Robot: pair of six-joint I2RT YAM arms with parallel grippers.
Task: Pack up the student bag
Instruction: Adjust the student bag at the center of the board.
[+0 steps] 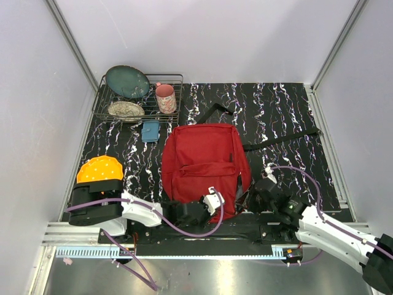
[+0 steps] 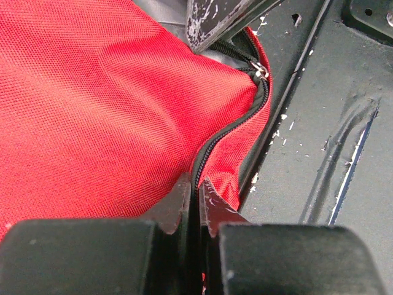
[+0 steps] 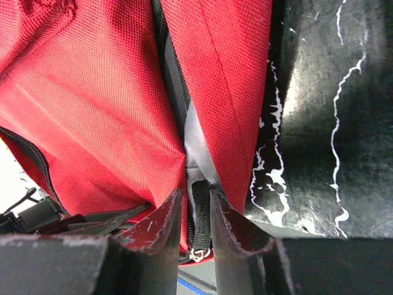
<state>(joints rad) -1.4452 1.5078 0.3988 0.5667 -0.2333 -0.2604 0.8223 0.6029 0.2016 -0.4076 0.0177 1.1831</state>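
Red student bag [image 1: 206, 160] (flat) pinched by left gripper [image 2: 195, 184] and right gripper [image 3: 198, 193].

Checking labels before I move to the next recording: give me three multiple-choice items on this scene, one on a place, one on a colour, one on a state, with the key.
1. Where is the pink cup? A) in the wire rack B) on the student bag C) between the arm bases
2. What colour is the small flat item just outside the rack? A) yellow B) blue C) white
3. How is the left gripper? A) hanging open B) shut on the cup C) shut on the bag's zipper edge
Key: 1 A, it stands among the rack's wires; 2 B, it is plainly blue; 3 C, the left wrist view shows it pinched on red fabric at the zipper.
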